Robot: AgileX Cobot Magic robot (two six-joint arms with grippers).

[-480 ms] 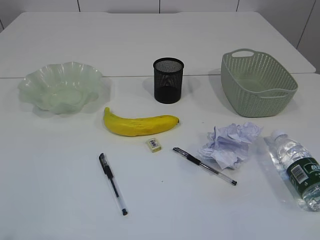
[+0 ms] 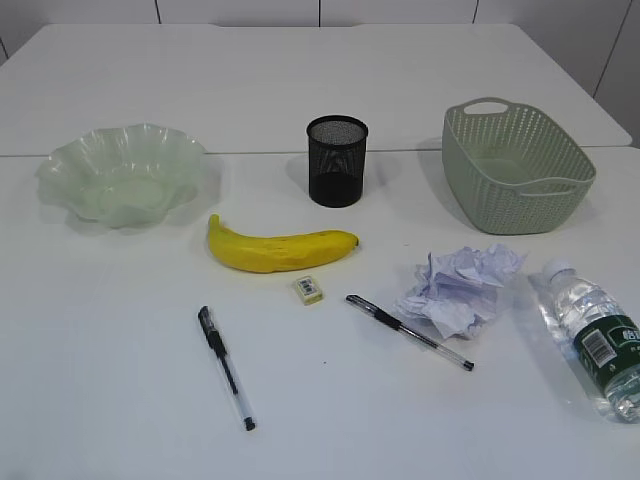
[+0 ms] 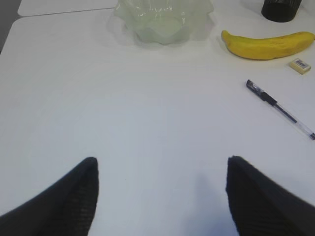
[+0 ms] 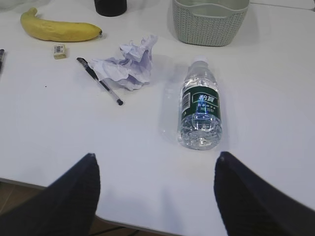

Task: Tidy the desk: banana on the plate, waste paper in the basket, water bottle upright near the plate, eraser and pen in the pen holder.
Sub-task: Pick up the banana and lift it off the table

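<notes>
- Ahead of the right hand (image 4: 155, 196), on the right side of the white table (image 2: 120, 400), the clear plastic water bottle with the green label (image 4: 199, 110) is lying on its side, its long axis running almost straight away from the hand, white cap pointing toward the grey-green woven basket (image 4: 209, 24).
- Both hands are hanging with their dark fingers spread wide, pinching nothing; the left hand (image 3: 160, 196) is facing bare table, with the pale green ruffled glass plate (image 3: 165, 22) well beyond it.
- The yellow banana (image 2: 280, 248) is lying crosswise between plate and black mesh pen holder (image 2: 337, 160), nearer the left arm; the small yellowish eraser (image 2: 308, 290) is sitting just beside it.
- The crumpled white paper (image 2: 460, 285) is resting near the bottle, touching or overlapping one black-capped pen (image 2: 410, 333); the other pen (image 2: 226, 367) is lying apart, to the left.
- Judging by reach, the bottle is falling to the right arm, and open tabletop is leaving room around it.
</notes>
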